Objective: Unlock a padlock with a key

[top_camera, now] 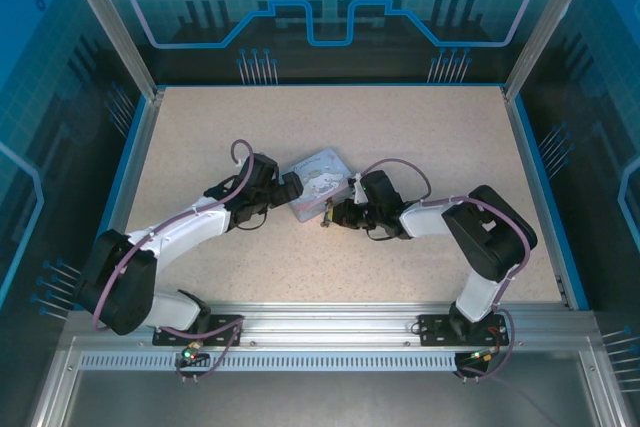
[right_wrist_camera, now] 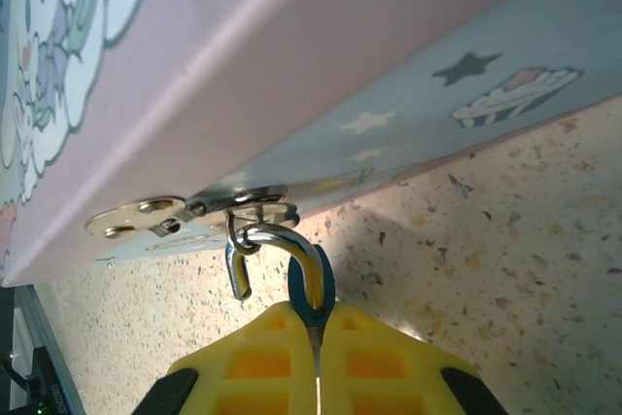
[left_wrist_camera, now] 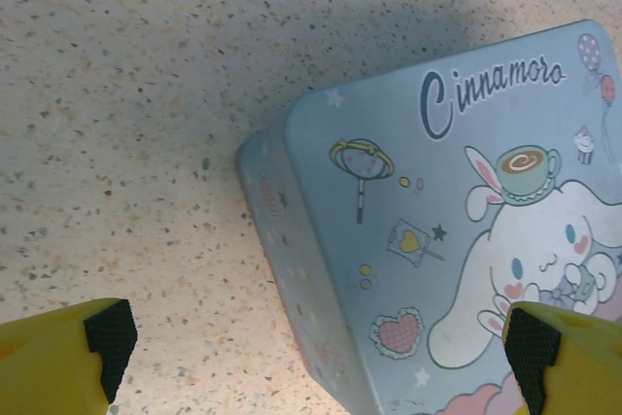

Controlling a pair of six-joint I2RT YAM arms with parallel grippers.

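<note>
Over on the left, the left gripper (left_wrist_camera: 321,362) stands wide open, its pads (left_wrist_camera: 109,337) straddling a corner of the pale blue tin (left_wrist_camera: 437,240). It seems to be touching nothing. To the right, the right gripper (right_wrist_camera: 316,342) is pinched tight on the padlock (right_wrist_camera: 311,289), whose shackle hooks through the hasp (right_wrist_camera: 185,213) on the tin's wall. The lock's body is mostly hidden between the fingers.

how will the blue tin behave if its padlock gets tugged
Probably slides: the tin lies flat on the smooth table, with the open left fingers not gripping it. Likely light, looking like thin sheet metal. The padlock, hooked through its hasp, would likely drag it.
</note>
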